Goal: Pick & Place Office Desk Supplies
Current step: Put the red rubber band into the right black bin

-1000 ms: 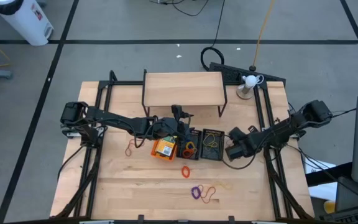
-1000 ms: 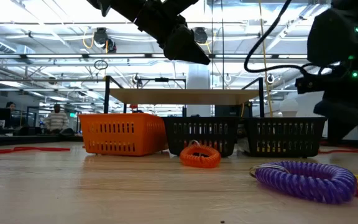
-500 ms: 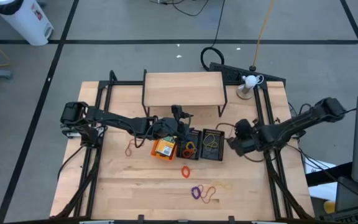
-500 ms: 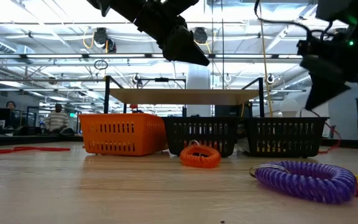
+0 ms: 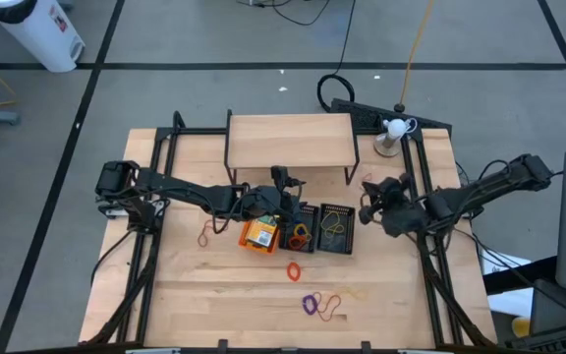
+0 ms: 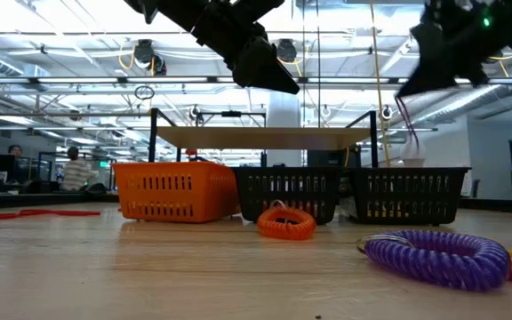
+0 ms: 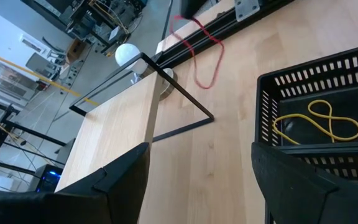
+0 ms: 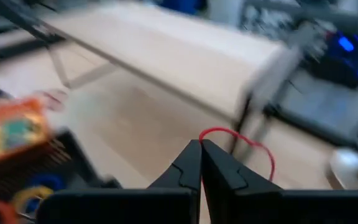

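An orange tray [image 5: 260, 234] holding a crayon box stands mid-table. Beside it stand two black mesh trays, one with bands [image 5: 301, 236] and one with a yellow band [image 5: 337, 228]. My left gripper [image 5: 288, 189] hovers open above the trays, with nothing between its fingers [image 7: 201, 180]. My right gripper [image 5: 367, 197] is raised to the right of the trays, in front of the wooden riser [image 5: 289, 141]. It is shut on a thin red rubber band [image 8: 236, 142]. Loose orange [image 5: 294, 268] and purple [image 5: 311, 304] bands lie on the table nearer the front. My right gripper pinches the red rubber band between its two shut fingertips [image 8: 199, 155]. The loop [image 8: 253, 146] sticks out just past the tips. A thin strand [image 6: 407, 124] hangs slack below the gripper, clear of the table. The fingers slant slightly downward, coming from the table's right side.
Another red band [image 5: 207, 234] lies left of the orange tray. Red and yellow bands [image 5: 334, 303] lie beside the purple one. A white lamp [image 5: 393, 128] stands at the far right corner. Black frame rails [image 5: 430, 197] run along both sides.
My right gripper has risen from the table beside the right black tray and gone toward the far edge. It has tipped from pointing steeply down to nearly level and has stayed shut. The red band has come up with it, lifted clear of the table.
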Controlling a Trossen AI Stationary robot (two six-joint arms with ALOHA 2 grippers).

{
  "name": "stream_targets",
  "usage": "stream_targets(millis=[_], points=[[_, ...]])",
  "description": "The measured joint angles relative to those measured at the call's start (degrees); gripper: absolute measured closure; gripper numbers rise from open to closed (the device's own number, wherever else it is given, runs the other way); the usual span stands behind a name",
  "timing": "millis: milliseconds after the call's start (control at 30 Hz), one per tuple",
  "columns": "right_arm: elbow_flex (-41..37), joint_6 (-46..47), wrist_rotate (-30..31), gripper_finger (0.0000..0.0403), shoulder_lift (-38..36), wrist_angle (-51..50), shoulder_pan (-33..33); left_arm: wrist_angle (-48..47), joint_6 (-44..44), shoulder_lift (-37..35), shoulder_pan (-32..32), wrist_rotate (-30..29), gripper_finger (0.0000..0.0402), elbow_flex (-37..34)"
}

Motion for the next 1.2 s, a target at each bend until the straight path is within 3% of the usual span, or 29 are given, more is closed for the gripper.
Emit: stream_targets(millis=[200, 333, 600, 933, 1200], points=[[0.0, -27.5, -7.0, 0.0403, -1.4, 27.8, 1.8, 0.0, -0.1, 0.0, 0.1, 0.0, 0.0124, 0.0], [0.1, -35.8, -13.8, 0.0403, -1.4, 37.7, 4.0, 0.1, 0.0, 0.0, 0.1, 0.0, 0.0124, 0.0], [0.1, -29.2, -13.2, 0.0403, -1.6, 32.6, 6.1, 0.1, 0.0, 0.0, 0.2, 0.0, 0.0124, 0.0], [0.1, -20.6, -25.5, 0.0403, 0.3, 30.4, 6.0, 0.1, -0.1, 0.0, 0.2, 0.0, 0.0124, 0.0], [0.1, -19.4, -27.0, 0.0402, 2.0, 30.3, 5.8, 0.1, -0.1, 0.0, 0.2, 0.0, 0.0124, 0.0]])
